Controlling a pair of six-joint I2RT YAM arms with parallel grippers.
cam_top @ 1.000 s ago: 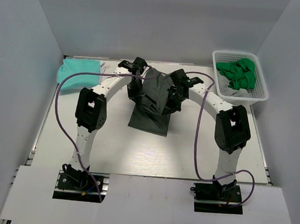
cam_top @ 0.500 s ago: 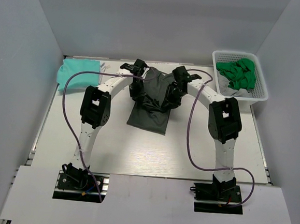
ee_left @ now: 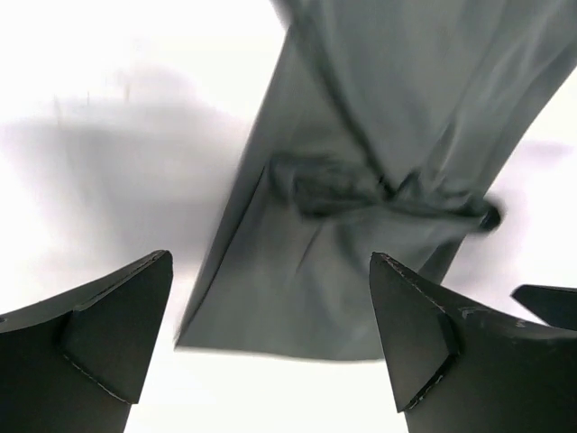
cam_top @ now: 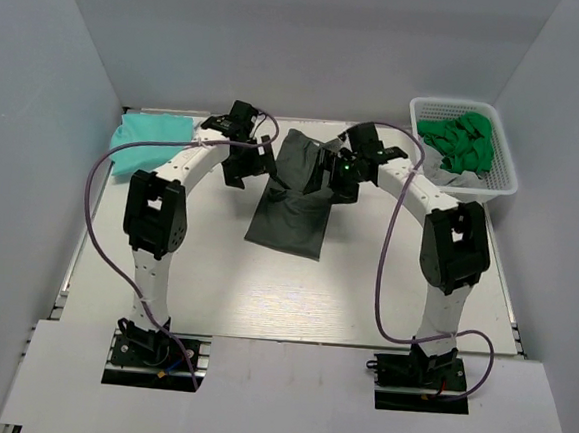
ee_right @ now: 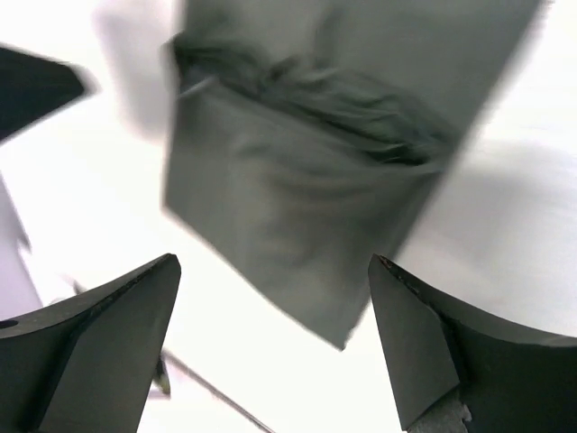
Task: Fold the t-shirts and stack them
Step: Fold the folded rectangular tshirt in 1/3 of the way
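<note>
Fingers (ee_left: 99, 347) of the left gripper (ee_left: 270, 334) stand spread wide with nothing between them. The right gripper (ee_right: 270, 347) shows the same wide gap, its black fingers (ee_right: 437, 356) empty. Both hang just above the dark grey-green cloth t-shirt (cam_top: 289, 222), one at each side of its far half. That shirt lies as a long, narrow folded strip on the white table (cam_top: 214, 281), toward the far middle, with a bunched crease running across it about halfway along. Both wrist views are blurred, so finer folds cannot be made out. A light mint-teal cloth t-shirt (cam_top: 147, 137) lies folded at the far left corner, well apart. At the far right, a white plastic mesh basket (cam_top: 459, 103) holds a crumpled bright green t-shirt (cam_top: 461, 140) on a pale grey t-shirt (cam_top: 436, 168).
</note>
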